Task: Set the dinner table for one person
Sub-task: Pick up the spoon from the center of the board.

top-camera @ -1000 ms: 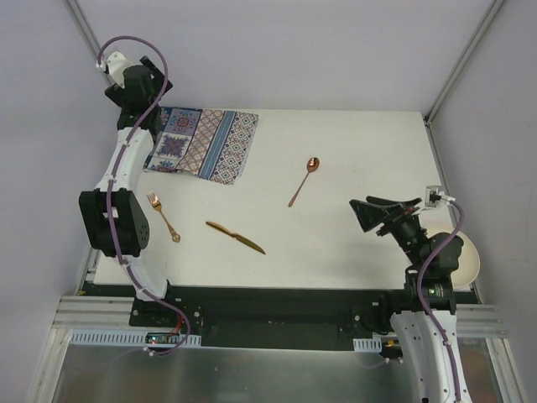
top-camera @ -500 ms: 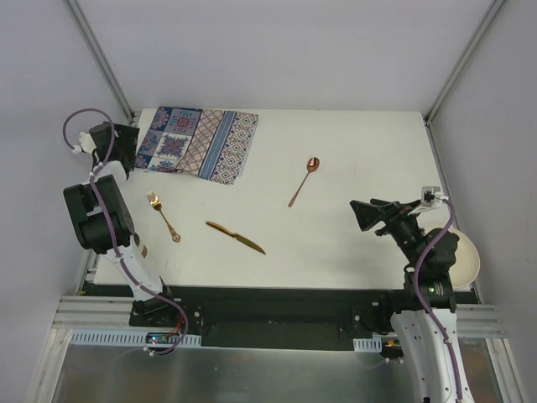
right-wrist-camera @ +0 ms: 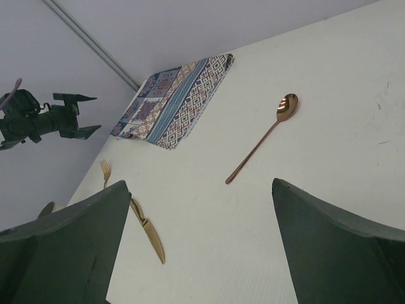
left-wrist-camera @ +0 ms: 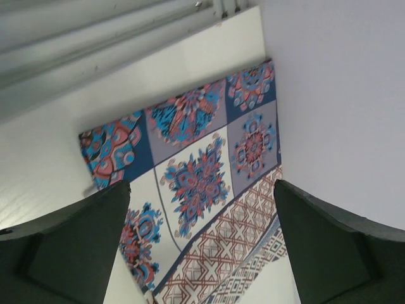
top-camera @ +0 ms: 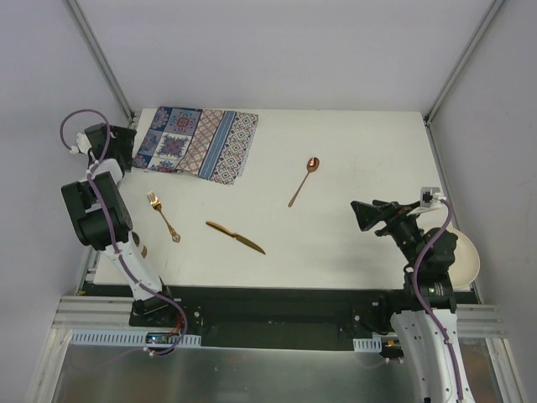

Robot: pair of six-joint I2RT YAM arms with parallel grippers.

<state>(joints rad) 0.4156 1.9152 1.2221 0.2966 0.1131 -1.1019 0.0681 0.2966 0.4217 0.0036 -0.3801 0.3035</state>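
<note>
Dinner table [top-camera: 361, 143] lies beneath both sets of jaws, its setting not yet laid. Left gripper [top-camera: 124, 144], spread wide and empty, hangs just short of the apparently folded placemat [top-camera: 201, 143]. Right gripper [top-camera: 362, 215], equally wide and empty, faces the spoon [top-camera: 304, 180] ahead. A shallow pinch could catch one layer and drag the cloth crumpled.

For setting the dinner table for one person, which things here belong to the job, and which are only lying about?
For the job: dinner table, folded placemat, fork, knife, spoon, plate.
Not for the job: aluminium frame posts, grey walls.
</note>
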